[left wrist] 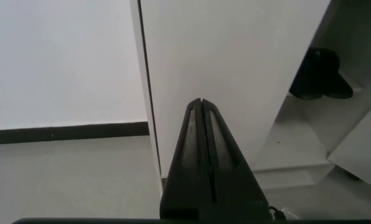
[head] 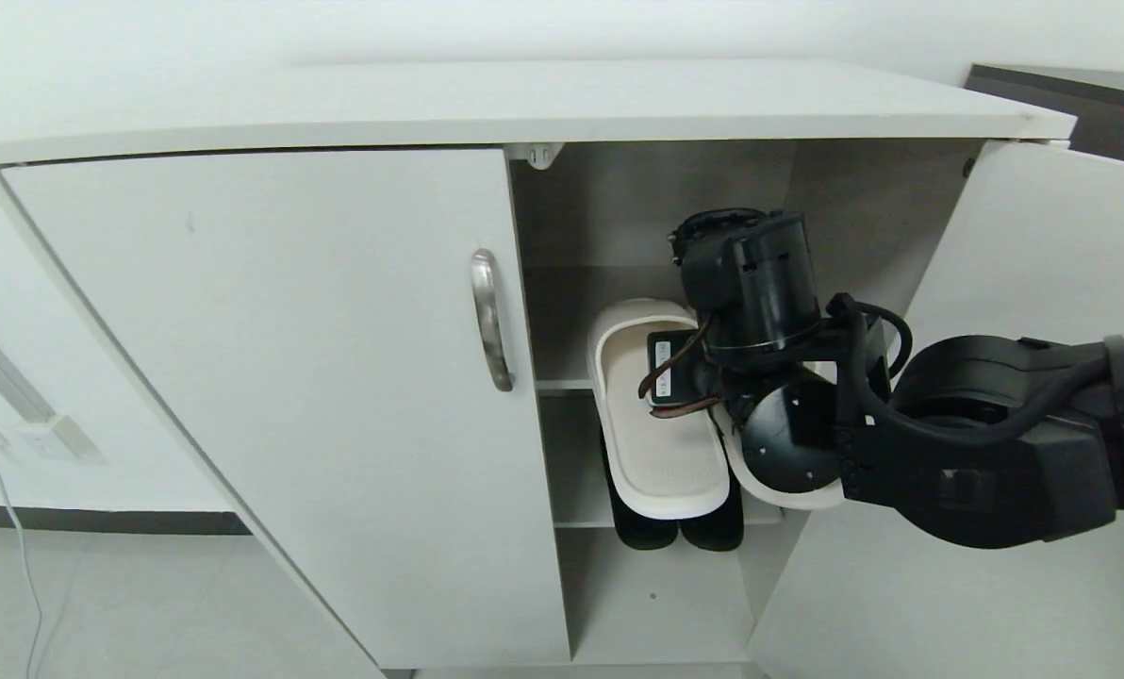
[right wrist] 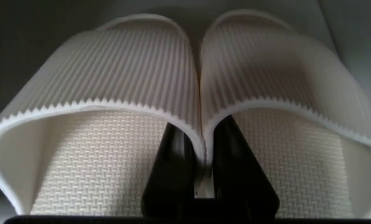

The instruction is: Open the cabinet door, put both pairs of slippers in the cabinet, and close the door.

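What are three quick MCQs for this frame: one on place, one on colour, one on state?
1. Where are the black slippers?
A) on the floor outside
B) on a shelf inside the cabinet
C) on its top

2. What colour is the pair held by the right gripper?
A) black
B) blue
C) white

3. How is the left door?
A) shut
B) wide open
C) taken off

1 B: they sit inside, below the white slippers.
2 C: the jaws pinch two white inner edges together.
3 A: it lies flush with the front, while the right door stands open.
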